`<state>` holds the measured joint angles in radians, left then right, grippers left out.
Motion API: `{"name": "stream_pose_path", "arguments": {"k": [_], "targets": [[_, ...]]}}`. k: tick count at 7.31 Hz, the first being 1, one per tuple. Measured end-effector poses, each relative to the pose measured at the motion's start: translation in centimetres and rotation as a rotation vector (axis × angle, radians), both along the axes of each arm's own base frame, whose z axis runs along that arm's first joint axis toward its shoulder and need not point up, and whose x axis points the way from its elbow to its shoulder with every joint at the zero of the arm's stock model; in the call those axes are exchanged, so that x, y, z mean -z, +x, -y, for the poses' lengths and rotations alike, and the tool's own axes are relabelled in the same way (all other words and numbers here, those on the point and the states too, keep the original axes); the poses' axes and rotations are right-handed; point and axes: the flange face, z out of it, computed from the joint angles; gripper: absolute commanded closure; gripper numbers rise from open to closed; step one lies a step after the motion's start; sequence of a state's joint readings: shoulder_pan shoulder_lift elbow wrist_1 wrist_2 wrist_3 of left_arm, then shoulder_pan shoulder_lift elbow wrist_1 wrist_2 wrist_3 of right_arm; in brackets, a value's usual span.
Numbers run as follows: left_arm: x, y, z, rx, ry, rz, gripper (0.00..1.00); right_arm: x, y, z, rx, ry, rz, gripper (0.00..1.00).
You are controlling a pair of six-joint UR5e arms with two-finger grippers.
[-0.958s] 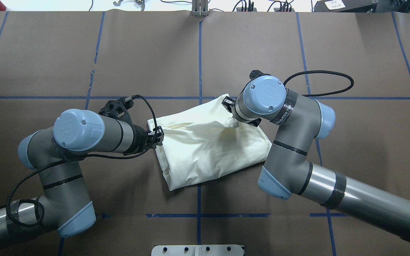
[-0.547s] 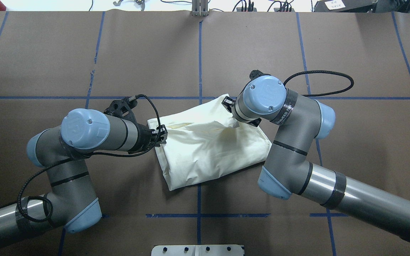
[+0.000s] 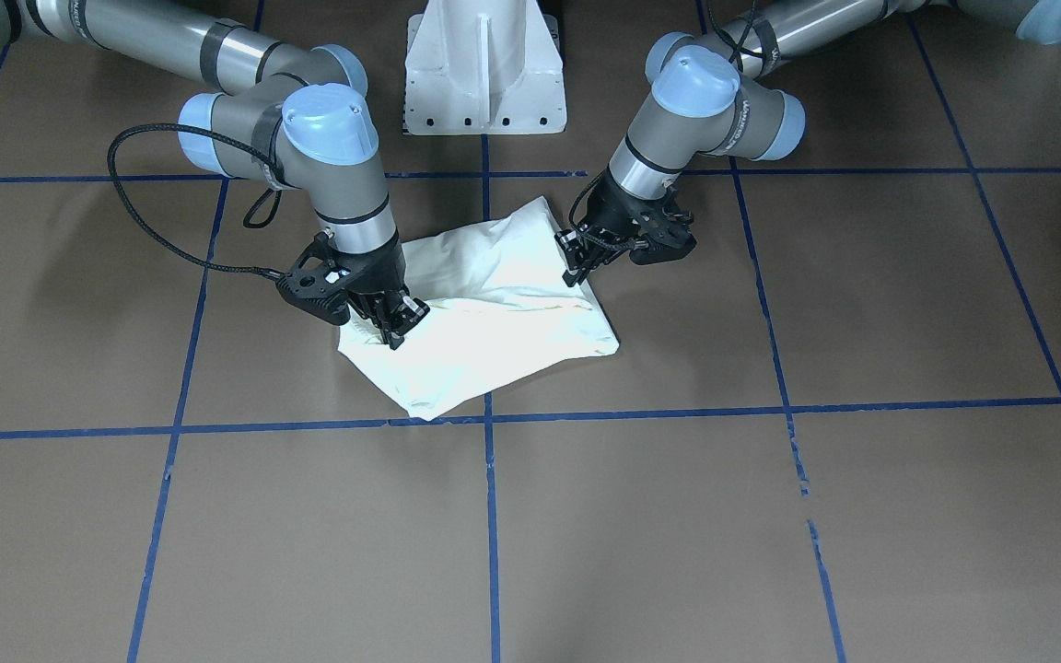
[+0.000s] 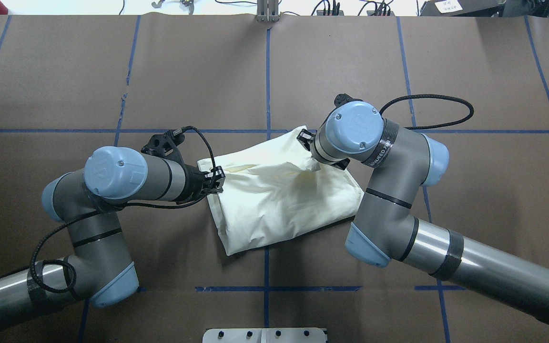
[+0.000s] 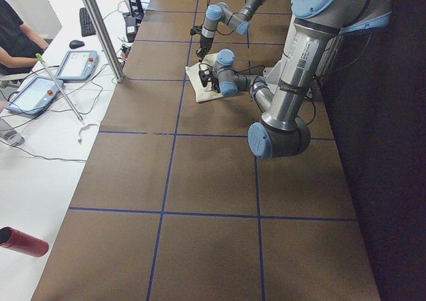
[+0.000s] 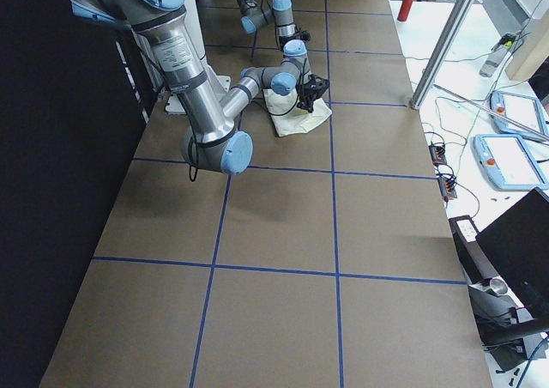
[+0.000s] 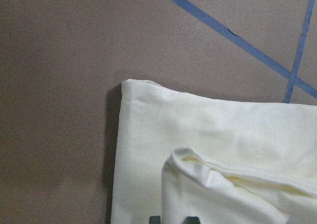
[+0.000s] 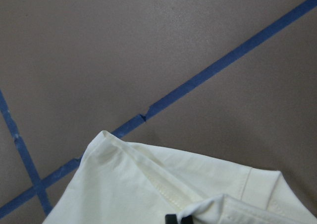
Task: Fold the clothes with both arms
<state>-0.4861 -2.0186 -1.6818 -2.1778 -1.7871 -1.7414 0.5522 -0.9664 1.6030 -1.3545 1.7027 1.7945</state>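
Observation:
The cream shirt (image 4: 274, 209) lies folded into a small, skewed rectangle at the table's middle, plain side up, with no print showing. It also shows in the front view (image 3: 503, 322). My left gripper (image 4: 216, 181) is at the shirt's left edge, closing on a raised fold of fabric (image 7: 198, 174); in the front view it sits on the right (image 3: 577, 262). My right gripper (image 4: 309, 156) is at the shirt's far right corner, shut on a bunched fold (image 8: 218, 206); in the front view it sits on the left (image 3: 399, 330).
Brown table cover with a blue tape grid (image 4: 267, 71). The white pedestal base (image 3: 484, 64) stands at the robot's side. A black cable loops off the right wrist (image 4: 427, 112). Tablets are beside the table's far side.
My left arm has shifted right, carrying its gripper a little further over the shirt's left edge. The right arm and the shirt's body have not moved.

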Motion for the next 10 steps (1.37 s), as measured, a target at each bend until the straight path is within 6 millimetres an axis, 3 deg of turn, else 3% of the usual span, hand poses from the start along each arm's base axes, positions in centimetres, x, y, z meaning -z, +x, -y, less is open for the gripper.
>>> {"name": "stream_pose_path", "arguments": {"k": [4,6,7,8,9,10], "targets": [[-0.1,-2.0,2.3,0.038,0.011,0.006,1.00,0.9,0.1,0.5,-0.004,0.007,0.008,1.00],[-0.8,-2.3,3.1,0.051,0.007,0.019,1.00,1.3,-0.8,1.8,-0.010,0.004,-0.003,0.98],[-1.5,-2.1,3.5,0.055,0.000,0.032,1.00,1.2,-1.7,2.7,-0.009,-0.001,-0.019,0.64],[-2.5,-1.9,4.1,0.062,-0.010,0.048,1.00,1.2,-2.4,3.9,-0.007,0.001,-0.036,0.38],[-3.5,-1.6,4.9,0.071,-0.021,0.066,1.00,1.1,-2.6,4.8,0.001,0.011,-0.053,0.01],[-4.3,-1.5,5.9,0.082,-0.028,0.075,1.00,1.0,-2.5,5.6,0.010,0.024,-0.066,0.00]]}}
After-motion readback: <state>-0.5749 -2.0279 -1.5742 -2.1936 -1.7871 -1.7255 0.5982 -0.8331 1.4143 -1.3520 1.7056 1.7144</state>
